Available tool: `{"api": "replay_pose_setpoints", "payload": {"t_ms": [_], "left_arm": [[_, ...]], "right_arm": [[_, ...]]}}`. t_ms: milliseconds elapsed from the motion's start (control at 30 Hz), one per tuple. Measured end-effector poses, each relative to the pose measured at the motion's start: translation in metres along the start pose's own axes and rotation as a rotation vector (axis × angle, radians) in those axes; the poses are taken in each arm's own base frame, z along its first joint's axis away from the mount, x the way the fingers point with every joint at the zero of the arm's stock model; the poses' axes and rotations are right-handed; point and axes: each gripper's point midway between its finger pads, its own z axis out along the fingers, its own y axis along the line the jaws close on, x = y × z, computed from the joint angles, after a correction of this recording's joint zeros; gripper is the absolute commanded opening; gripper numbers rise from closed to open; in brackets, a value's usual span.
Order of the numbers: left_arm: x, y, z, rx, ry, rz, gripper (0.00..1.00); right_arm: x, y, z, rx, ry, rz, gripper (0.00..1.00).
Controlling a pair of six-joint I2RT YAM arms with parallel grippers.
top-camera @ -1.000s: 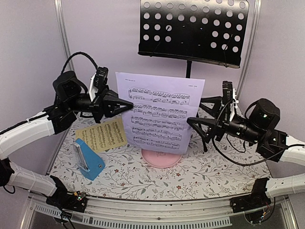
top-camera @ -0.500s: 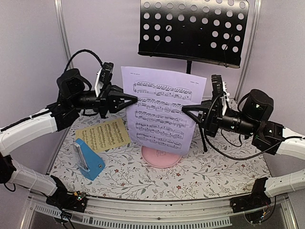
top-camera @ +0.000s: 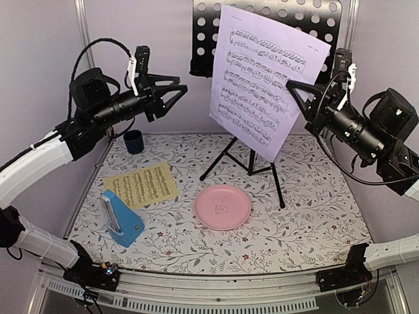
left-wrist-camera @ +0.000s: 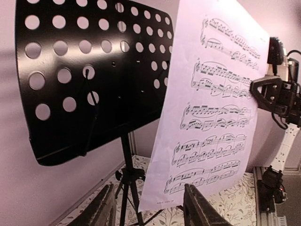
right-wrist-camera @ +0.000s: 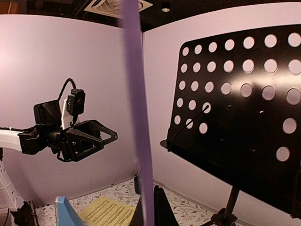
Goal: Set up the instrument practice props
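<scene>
We see right gripper [top-camera: 292, 85] pinching sheet [top-camera: 262, 72] by right edge, long axis near-upright, desk [top-camera: 204, 39] farther behind, not touching; left gripper [top-camera: 178, 87] spread, empty, farther off.

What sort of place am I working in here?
Probably a small staged robot test booth: plain lilac walls close in a floral-covered table, with a music stand and lilac sheet of music as props.

Pale lilac walls [top-camera: 39, 59] enclose a table [top-camera: 314, 222] covered in a floral-print cloth; silver posts [top-camera: 80, 19] stand in the rear corners.
</scene>
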Motion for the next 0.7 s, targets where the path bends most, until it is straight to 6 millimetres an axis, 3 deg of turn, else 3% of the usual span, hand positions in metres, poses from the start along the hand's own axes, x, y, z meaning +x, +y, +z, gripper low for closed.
{"api": "replay_pose_setpoints", "payload": {"t_ms": [200,333,467,700], "left_arm": [[-0.049,0.044,0.028,-0.182,-0.061,0.074,0.49],[-0.063,0.068,0.053,-0.251,-0.065,0.103,0.48],[-0.061,0.085,0.081,-0.289,-0.04,0.124,0.44],[-0.041,0.096,0.124,-0.306,0.029,0.158,0.44]], "right_arm": [[-0.062,-0.034,-0.004,0.194,-0.103,-0.086,0.0],[-0.085,-0.054,-0.004,0.301,-0.143,-0.135,0.0],[-0.093,-0.076,0.001,0.398,-0.156,-0.192,0.0],[-0.099,-0.098,0.013,0.474,-0.162,-0.253,0.0]]}}
